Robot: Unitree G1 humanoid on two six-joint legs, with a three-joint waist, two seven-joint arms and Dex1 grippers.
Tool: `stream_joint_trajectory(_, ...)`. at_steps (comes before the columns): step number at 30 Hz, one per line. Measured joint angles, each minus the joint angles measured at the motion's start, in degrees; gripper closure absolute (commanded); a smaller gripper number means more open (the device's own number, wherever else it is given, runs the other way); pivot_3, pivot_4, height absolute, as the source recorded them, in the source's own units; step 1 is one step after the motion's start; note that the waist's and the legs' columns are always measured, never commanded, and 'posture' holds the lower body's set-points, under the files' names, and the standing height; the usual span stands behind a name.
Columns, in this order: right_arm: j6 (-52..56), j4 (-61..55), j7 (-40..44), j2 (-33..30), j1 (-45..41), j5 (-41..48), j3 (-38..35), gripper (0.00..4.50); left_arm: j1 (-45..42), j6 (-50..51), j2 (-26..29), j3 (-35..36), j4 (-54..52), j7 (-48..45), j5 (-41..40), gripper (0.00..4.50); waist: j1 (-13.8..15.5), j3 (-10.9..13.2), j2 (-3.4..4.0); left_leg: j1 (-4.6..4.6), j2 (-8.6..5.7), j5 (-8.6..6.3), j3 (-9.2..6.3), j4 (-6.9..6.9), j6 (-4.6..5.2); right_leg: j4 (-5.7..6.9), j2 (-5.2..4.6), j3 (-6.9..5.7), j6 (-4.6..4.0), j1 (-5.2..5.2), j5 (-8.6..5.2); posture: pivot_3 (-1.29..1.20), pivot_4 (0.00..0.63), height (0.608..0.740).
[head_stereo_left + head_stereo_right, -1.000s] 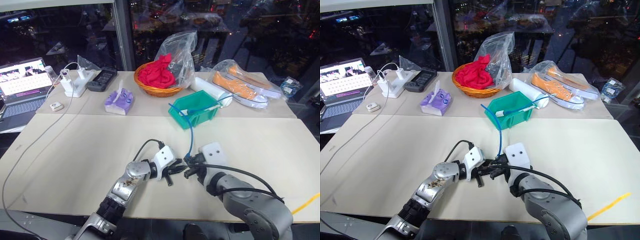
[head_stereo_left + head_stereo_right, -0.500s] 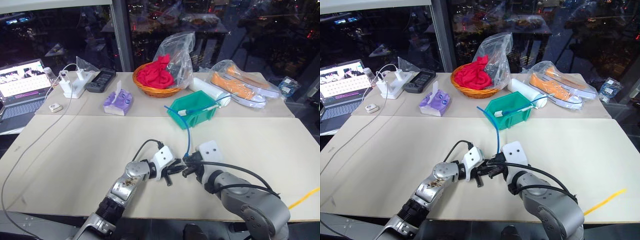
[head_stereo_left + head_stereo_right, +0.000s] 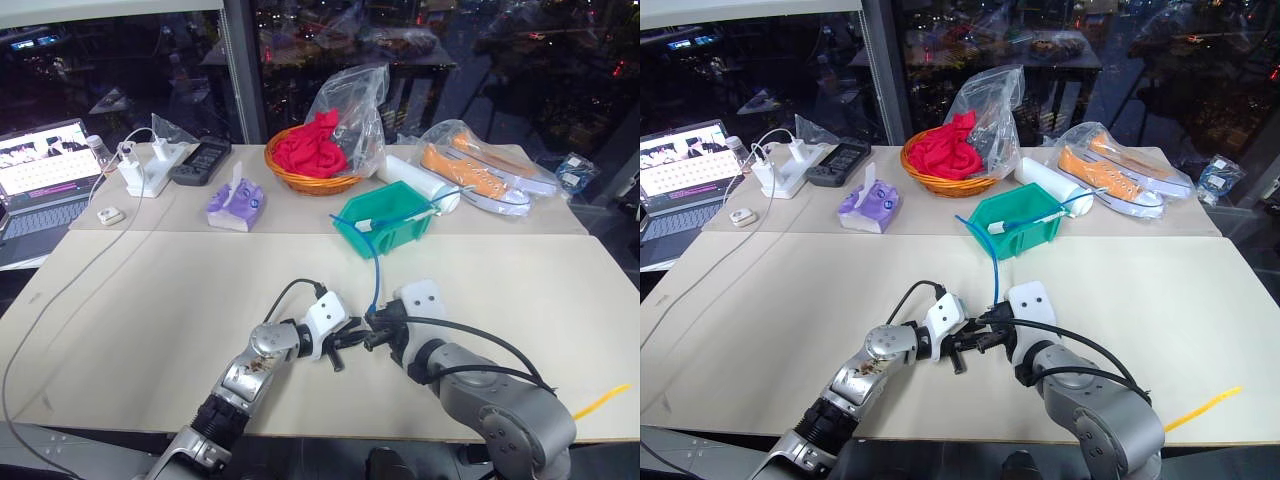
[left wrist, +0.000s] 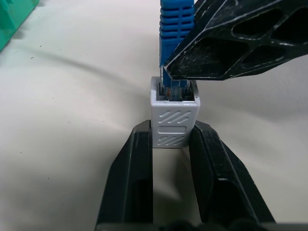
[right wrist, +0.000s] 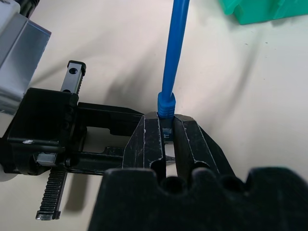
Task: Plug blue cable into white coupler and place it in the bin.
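Note:
Over the near middle of the table my two grippers meet tip to tip. My left gripper (image 4: 171, 132) is shut on the white coupler (image 4: 174, 120), a small ribbed block with its socket facing away. My right gripper (image 5: 167, 127) is shut on the blue boot at the end of the blue cable (image 5: 174, 48). The cable's clear plug (image 4: 174, 90) sits in the mouth of the coupler's socket. From there the blue cable (image 3: 377, 270) rises and runs back toward the teal-green bin (image 3: 392, 228), where its far end sticks up free outside the left rim.
Behind the bin stand an orange wicker basket (image 3: 312, 178) with red cloth under a plastic bag, a white roll (image 3: 420, 180) and bagged orange shoes (image 3: 480, 172). A purple tissue pack (image 3: 238, 203), a white charger (image 3: 145, 165) with its cord and a laptop (image 3: 45, 165) are at the far left.

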Motion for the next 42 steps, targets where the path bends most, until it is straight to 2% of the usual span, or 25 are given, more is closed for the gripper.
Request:
stream_joint_trajectory(12, 1.5, 0.5, 1.4, 2.1, -0.1, -1.0, -1.0, 4.5, 0.4, 0.0, 0.3, 0.0, -0.2, 0.1, 0.1, 3.9, -0.2, -0.2, 0.03, 0.14, 0.0, 0.0, 0.0, -0.14, 0.0, 0.0, 0.0, 0.0, 0.0, 0.05, -0.07, 0.0, 0.15, 0.728)
stream_joint_trajectory(15, 1.5, 1.9, 1.8, 2.4, -0.4, -1.3, -0.9, 4.5, 0.6, 0.6, 0.4, 0.0, -0.2, 0.3, 0.4, 3.9, -0.4, -0.4, -0.02, 0.44, 0.0, -0.01, 0.01, -0.42, 0.01, -0.02, 0.0, 0.0, 0.07, 0.39, -0.24, 0.0, 0.15, 0.728)
stream_joint_trajectory(17, 1.5, 2.5, 1.9, 2.3, -0.6, -2.1, 0.1, 4.5, 0.8, 1.1, 0.5, 0.0, -0.2, 0.3, 0.4, 3.9, -0.6, -0.5, -0.02, 0.69, 0.01, -0.02, 0.01, -0.64, 0.02, -0.02, 0.0, 0.0, 0.39, 0.76, -0.73, 0.0, 0.15, 0.728)
stream_joint_trajectory(27, 0.8, 4.4, 2.6, 0.1, -2.5, -5.8, 5.3, 4.5, 1.6, 1.6, 0.9, 0.5, -0.2, 0.8, 0.4, 3.9, -1.4, -1.0, -0.52, 1.34, 0.02, -0.02, 0.0, -0.95, 0.02, 0.02, 0.0, 0.0, 0.34, 1.19, -1.0, 0.0, 0.15, 0.728)
stream_joint_trajectory(42, -1.8, 4.5, 3.8, -2.6, -2.4, -10.4, 10.2, 4.5, 1.7, 2.2, 0.8, 0.6, -0.2, 1.1, 0.4, 3.9, -1.5, -1.1, -0.8, 1.5, 0.03, -0.04, 0.0, -1.03, 0.01, 0.01, 0.0, 0.0, 0.3, 1.33, -1.14, 0.0, 0.15, 0.728)
